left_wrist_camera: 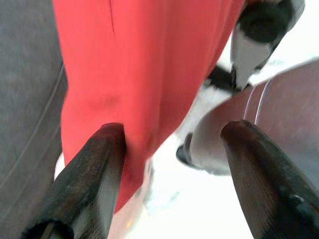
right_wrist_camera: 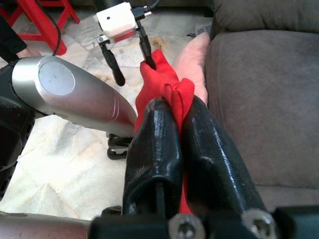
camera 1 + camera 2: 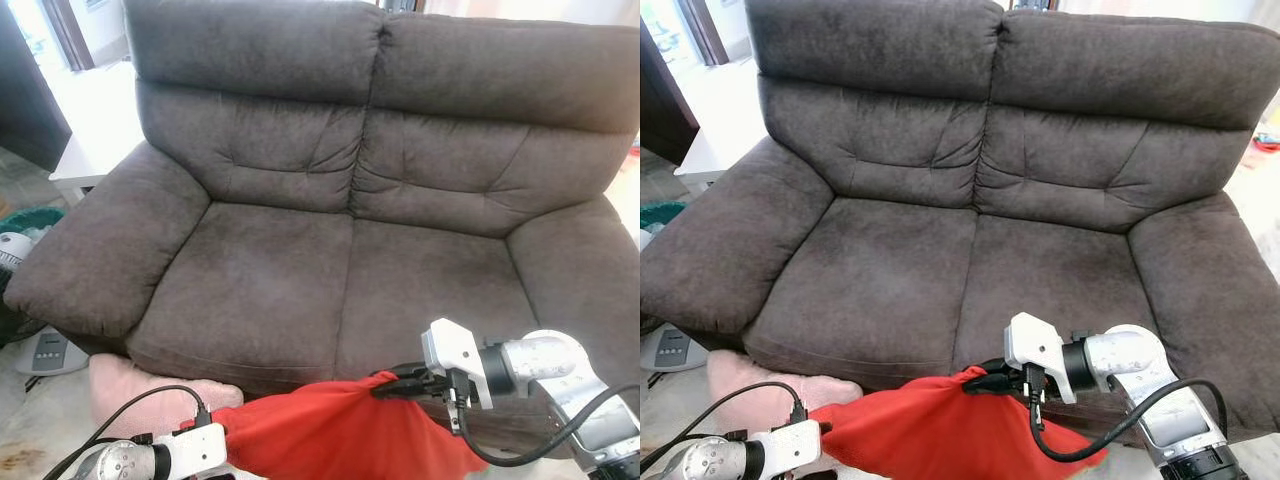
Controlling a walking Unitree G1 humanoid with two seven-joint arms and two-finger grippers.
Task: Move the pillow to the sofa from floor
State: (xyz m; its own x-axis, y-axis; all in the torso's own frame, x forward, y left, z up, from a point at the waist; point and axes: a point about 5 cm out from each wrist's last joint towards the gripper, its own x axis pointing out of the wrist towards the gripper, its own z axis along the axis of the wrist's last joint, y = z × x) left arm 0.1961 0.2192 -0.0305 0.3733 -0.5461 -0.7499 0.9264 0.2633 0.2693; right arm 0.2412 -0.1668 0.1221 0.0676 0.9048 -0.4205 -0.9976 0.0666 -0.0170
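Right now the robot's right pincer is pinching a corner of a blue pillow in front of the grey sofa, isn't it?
Not quite: the pillow is red, not blue. The right wrist view shows the right pincer shut on a bunched red corner of it, and the left eye view shows it hanging in front of the grey sofa.
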